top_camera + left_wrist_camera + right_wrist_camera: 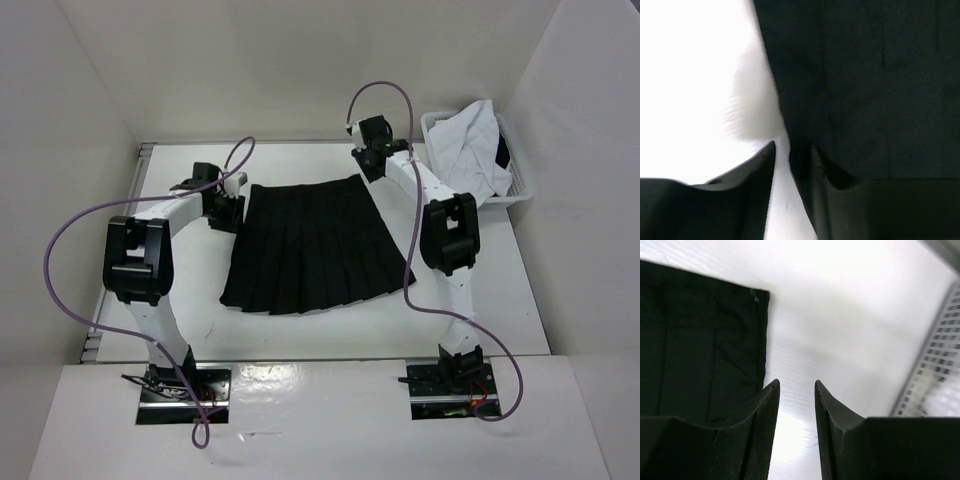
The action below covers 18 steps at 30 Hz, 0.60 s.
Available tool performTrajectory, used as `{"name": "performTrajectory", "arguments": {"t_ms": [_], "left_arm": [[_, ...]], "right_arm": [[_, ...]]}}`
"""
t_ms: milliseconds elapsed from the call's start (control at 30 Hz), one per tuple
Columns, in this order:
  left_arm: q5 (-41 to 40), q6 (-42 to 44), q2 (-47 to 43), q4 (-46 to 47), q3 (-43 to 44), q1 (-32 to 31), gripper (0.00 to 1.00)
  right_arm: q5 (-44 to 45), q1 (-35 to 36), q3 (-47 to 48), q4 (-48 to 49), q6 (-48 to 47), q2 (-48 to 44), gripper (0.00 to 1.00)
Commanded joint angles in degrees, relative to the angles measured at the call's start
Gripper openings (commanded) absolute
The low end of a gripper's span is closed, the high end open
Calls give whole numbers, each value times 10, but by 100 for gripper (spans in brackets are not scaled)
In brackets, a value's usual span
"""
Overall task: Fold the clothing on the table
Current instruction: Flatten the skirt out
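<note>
The black skirt (315,250) lies spread flat in the middle of the white table (330,338), with its narrow waistband on the far side and its hem toward the arms. The left gripper (791,146) sits low at the skirt's left side, short of the waistband's corner, jaws slightly apart with the cloth's edge just beside one finger. The right gripper (796,382) is just off the right corner, jaws parted over bare tabletop, near a basket (517,172).

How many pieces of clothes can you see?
2. A black skirt lies flat on the table; a white garment sits in the basket at the far right. More could hide under it.
</note>
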Motion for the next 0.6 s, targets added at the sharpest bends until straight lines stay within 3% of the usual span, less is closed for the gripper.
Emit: {"name": "performTrajectory", "arguments": {"t_ms": [0, 133, 400, 567], "left_arm": [[3, -4, -52, -15, 43, 13, 47], [9, 1, -22, -15, 97, 13, 59], [47, -10, 85, -9, 185, 13, 58], [47, -10, 133, -9, 232, -9, 50]], "right_arm": [[0, -3, 9, 20, 7, -72, 40], [-20, -3, -4, 20, 13, -72, 41], [-54, -3, -30, 25, 23, -66, 41], [-66, -3, 0, 17, 28, -32, 41]]}}
